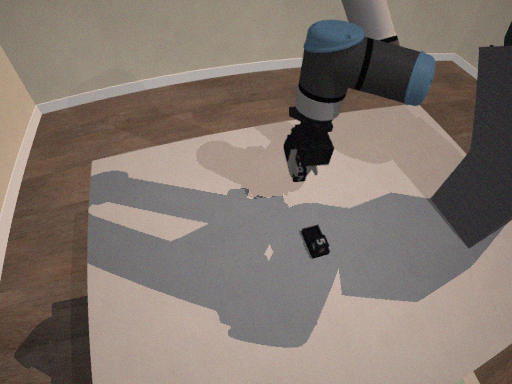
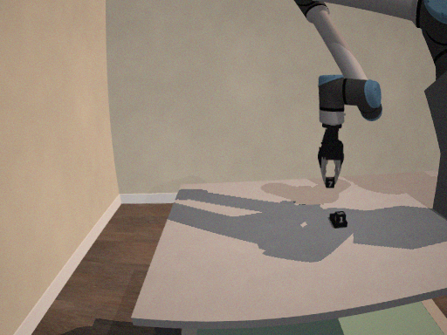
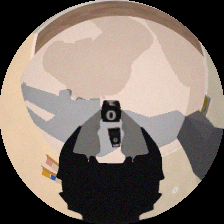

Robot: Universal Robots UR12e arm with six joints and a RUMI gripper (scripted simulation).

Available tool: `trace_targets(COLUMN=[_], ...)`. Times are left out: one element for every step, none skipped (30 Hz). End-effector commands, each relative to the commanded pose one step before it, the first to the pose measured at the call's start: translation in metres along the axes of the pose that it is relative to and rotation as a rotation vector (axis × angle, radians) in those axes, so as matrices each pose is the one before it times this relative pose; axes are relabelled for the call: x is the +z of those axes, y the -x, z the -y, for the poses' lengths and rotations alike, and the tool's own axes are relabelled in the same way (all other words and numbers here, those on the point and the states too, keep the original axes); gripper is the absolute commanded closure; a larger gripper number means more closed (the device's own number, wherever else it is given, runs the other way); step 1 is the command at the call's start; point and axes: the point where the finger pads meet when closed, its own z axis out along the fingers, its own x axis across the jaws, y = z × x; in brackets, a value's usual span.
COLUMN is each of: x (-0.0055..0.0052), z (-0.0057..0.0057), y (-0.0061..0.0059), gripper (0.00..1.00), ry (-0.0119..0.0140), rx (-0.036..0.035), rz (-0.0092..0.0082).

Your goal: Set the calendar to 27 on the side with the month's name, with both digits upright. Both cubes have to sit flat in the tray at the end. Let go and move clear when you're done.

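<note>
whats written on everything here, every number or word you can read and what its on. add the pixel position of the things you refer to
"7": held cube (image 1: pixel 299 173) (image 2: pixel 330 183) (image 3: pixel 111 112), exterior view
"0": held cube, wrist view
Letters on the held cube in the top view: too blurred to read surely
"5": tray assembly (image 1: pixel 315 242) (image 2: pixel 338 219) (image 3: pixel 115 137), top view
"1": tray assembly, exterior view

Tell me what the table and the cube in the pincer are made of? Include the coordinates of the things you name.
The table (image 1: pixel 165 310) (image 2: pixel 209 279) looks like smooth painted board, maybe stone: pale, matte, no wood grain. The cube (image 1: pixel 299 173) (image 2: pixel 330 182) (image 3: pixel 111 112) could be black plastic or painted wood: evenly dark, with crisp pale marks.
</note>
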Motion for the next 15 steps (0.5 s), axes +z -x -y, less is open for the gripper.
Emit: trace_targets(x=[-0.02825,0.0,0.0,-0.00243,-0.00161,-0.00091,-0.00036,-0.00006,0.0,0.0,0.0,0.0,0.0,0.0,0.0], z=[0.00025,0.0,0.0,0.0,0.0,0.0,0.0,0.0,0.0,0.0,0.0,0.0,0.0,0.0,0.0], y=[0.00052,0.0,0.0,0.0,0.0,0.0,0.0,0.0,0.0,0.0,0.0,0.0,0.0,0.0,0.0], gripper=[0.89,0.89,0.89,0.89,0.89,0.89,0.89,0.89,0.89,0.89,0.89,0.89,0.89,0.89,0.89], ry=[0.00033,0.0,0.0,0.0,0.0,0.0,0.0,0.0,0.0,0.0,0.0,0.0,0.0,0.0,0.0], rx=[0.0003,0.0,0.0,0.0,0.0,0.0,0.0,0.0,0.0,0.0,0.0,0.0,0.0,0.0,-0.00005], rz=[-0.00091,0.0,0.0,0.0,0.0,0.0,0.0,0.0,0.0,0.0,0.0,0.0,0.0,0.0,0.0])
